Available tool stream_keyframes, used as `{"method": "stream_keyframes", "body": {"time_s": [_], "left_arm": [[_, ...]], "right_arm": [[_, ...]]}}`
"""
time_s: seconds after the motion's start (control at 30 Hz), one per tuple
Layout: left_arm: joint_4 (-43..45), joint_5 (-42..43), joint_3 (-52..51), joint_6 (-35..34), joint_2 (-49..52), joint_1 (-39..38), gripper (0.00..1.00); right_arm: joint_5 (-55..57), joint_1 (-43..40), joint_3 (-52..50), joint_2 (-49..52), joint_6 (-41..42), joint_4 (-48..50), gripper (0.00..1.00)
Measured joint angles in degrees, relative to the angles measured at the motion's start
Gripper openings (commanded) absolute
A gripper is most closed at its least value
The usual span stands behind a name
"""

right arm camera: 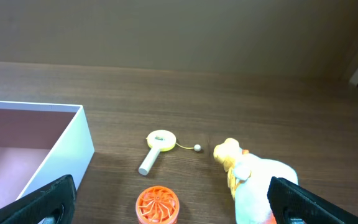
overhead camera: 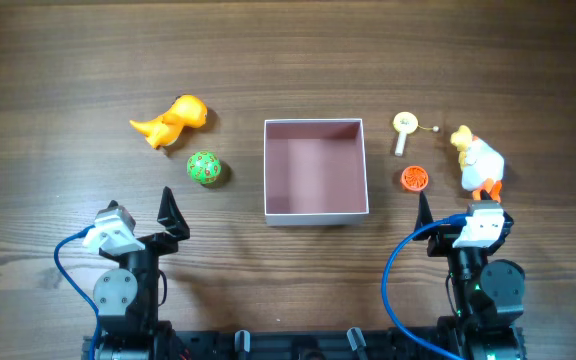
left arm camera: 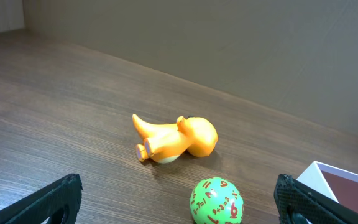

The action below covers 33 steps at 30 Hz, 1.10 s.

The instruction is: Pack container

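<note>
The left gripper [left arm camera: 178,183] and right gripper [right arm camera: 171,182] both hang spread and empty; the container [overhead camera: 314,168] sits mid-table between them, nothing in it yet. The green ball [overhead camera: 204,168] beside it would likely roll off under an off-centre pinch — and the duck [overhead camera: 478,160], perhaps touching the right arm, could be knocked away by a careless swing.

Container [overhead camera: 316,209] sitting mid-table [overhead camera: 58,60]. Dino [overhead camera: 173,120] lying off to its left, toward the far side. Ball [overhead camera: 204,168] sitting nearer than the dino, between it and the container's left wall. Paddle [overhead camera: 404,128] lying just right of the container's far corner. Disc [overhead camera: 414,179] sitting nearer than the paddle. Duck [overhead camera: 478,162] lying right of both.
</note>
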Motion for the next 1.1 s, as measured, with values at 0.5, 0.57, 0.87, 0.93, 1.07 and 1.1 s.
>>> {"method": "stream_keyframes", "body": {"time_s": [0.5, 0.57, 0.87, 0.93, 1.07, 1.1], "left_arm": [[0.0, 0.0, 0.0, 0.0, 0.0, 0.0, 1.0], [0.0, 0.0, 0.0, 0.0, 0.0, 0.0, 1.0], [0.0, 0.0, 0.0, 0.0, 0.0, 0.0, 1.0], [0.0, 0.0, 0.0, 0.0, 0.0, 0.0, 1.0], [0.0, 0.0, 0.0, 0.0, 0.0, 0.0, 1.0], [0.0, 0.0, 0.0, 0.0, 0.0, 0.0, 1.0]], "right_arm": [[0.0, 0.0, 0.0, 0.0, 0.0, 0.0, 1.0], [0.0, 0.0, 0.0, 0.0, 0.0, 0.0, 1.0], [0.0, 0.0, 0.0, 0.0, 0.0, 0.0, 1.0], [0.0, 0.0, 0.0, 0.0, 0.0, 0.0, 1.0], [0.0, 0.0, 0.0, 0.0, 0.0, 0.3, 1.0], [0.0, 0.0, 0.0, 0.0, 0.0, 1.3, 1.0]]}}
